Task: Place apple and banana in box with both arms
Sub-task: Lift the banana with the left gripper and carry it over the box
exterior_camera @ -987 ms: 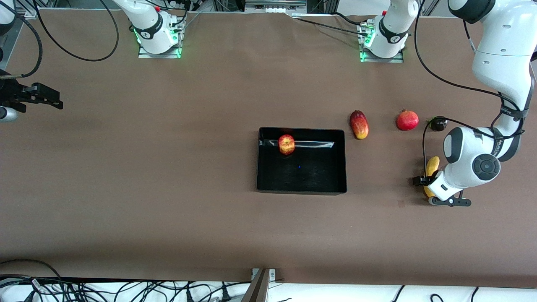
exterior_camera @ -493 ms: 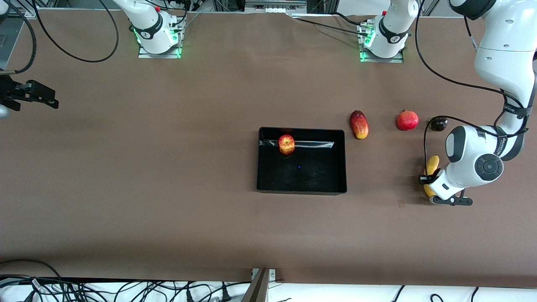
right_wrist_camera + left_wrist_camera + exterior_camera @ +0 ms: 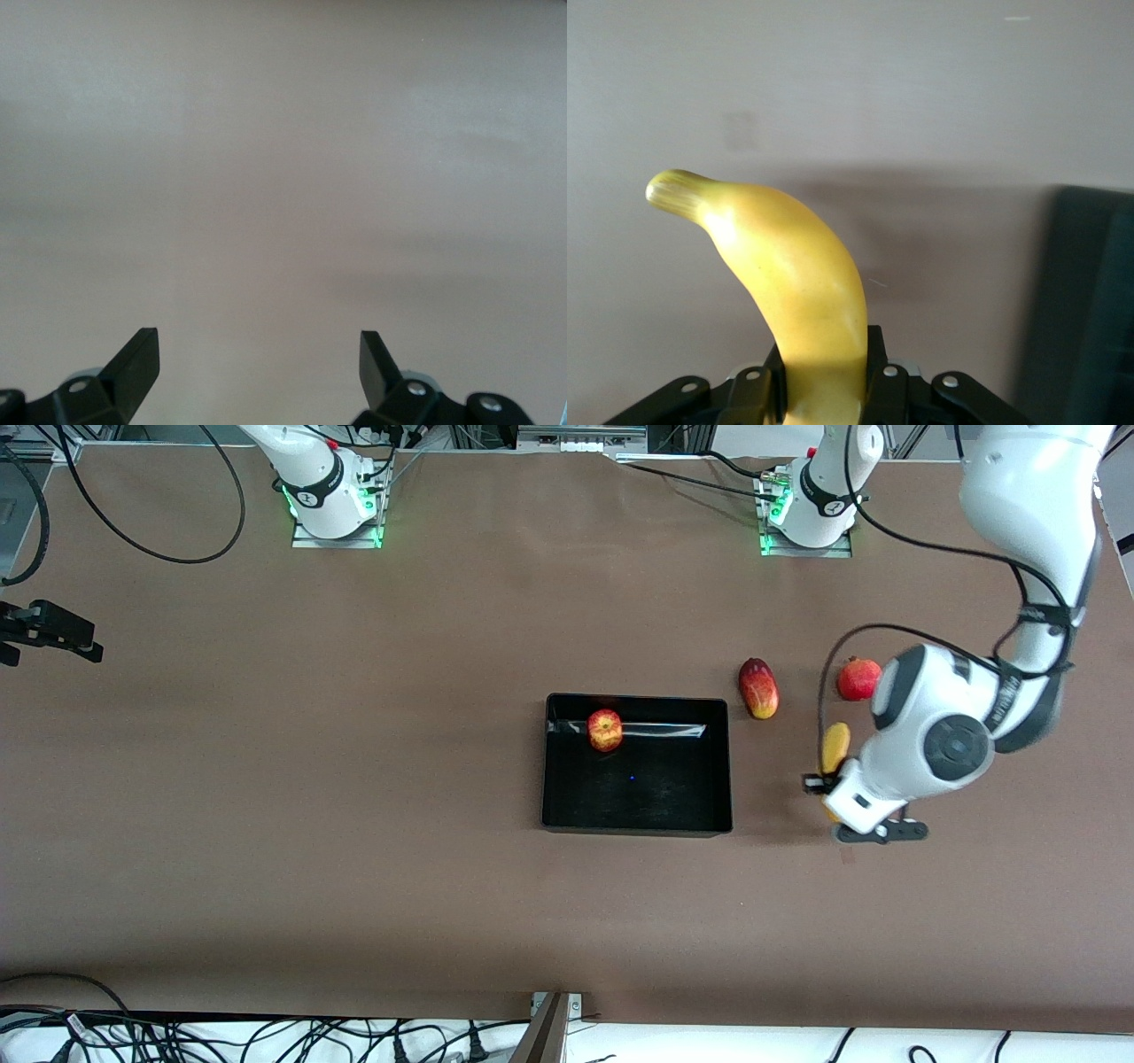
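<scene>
Gripping banana (image 3: 799, 292) in left fingers (image 3: 873, 372)

Was robotics lab: brown-covered table (image 3: 354, 824), bolted arm bases (image 3: 335, 509) lit green, loose cables (image 3: 266, 1036) along near edge.

The desk (image 3: 354, 824) has a matt brown covering, smooth and without sheen. The box (image 3: 722, 779) is black plastic, its low walls glossy enough to carry a pale streak of reflection beside the apple (image 3: 605, 730), whose skin looks waxy. The banana (image 3: 797, 292) has smooth yellow skin with a soft shine. The left arm's (image 3: 939, 735) shell is glossy white plastic; the right gripper (image 3: 257, 372) has matt black fingers.
</scene>
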Motion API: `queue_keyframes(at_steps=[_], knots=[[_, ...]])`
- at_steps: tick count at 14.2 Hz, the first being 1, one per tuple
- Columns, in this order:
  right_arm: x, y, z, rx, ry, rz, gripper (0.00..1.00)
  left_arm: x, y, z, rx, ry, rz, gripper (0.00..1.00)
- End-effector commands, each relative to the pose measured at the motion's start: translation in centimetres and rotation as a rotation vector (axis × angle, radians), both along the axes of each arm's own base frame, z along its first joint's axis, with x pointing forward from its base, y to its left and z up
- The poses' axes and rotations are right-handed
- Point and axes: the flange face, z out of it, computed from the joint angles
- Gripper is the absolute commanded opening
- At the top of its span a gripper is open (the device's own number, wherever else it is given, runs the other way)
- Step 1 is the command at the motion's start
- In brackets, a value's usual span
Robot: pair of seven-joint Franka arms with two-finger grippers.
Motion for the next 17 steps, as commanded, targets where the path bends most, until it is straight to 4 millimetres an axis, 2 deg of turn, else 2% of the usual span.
queue_keyframes(at_steps=[1,4,6,7,10,12,17], knots=[[0.2,-0.1,0.5,0.007,0.005,-0.007,1.00,-1.8,-6.5,1.3,-0.028,0.010,0.056,0.00],[0.3,0.8,0.6,0.008,0.001,0.001,1.00,-3.6,-11.8,1.2,-0.045,0.014,0.089,0.00],[0.3,0.8,0.6,0.008,0.001,0.003,1.00,-4.4,-16.3,0.0,-0.093,0.027,0.091,0.00],[0.3,0.9,0.6,0.008,0.001,0.006,1.00,-5.1,-18.6,-1.4,-0.101,0.035,0.086,0.00],[0.3,0.9,0.6,0.008,0.001,0.006,1.00,-5.6,-22.8,-3.7,-0.148,-0.011,0.128,0.00],[0.3,0.9,0.5,0.008,0.003,0.007,1.00,-5.6,-23.4,-5.5,-0.143,-0.002,0.129,0.00],[0.3,0.9,0.5,0.008,0.003,0.006,1.00,-5.3,-23.0,-9.4,-0.125,-0.003,0.119,0.00]])
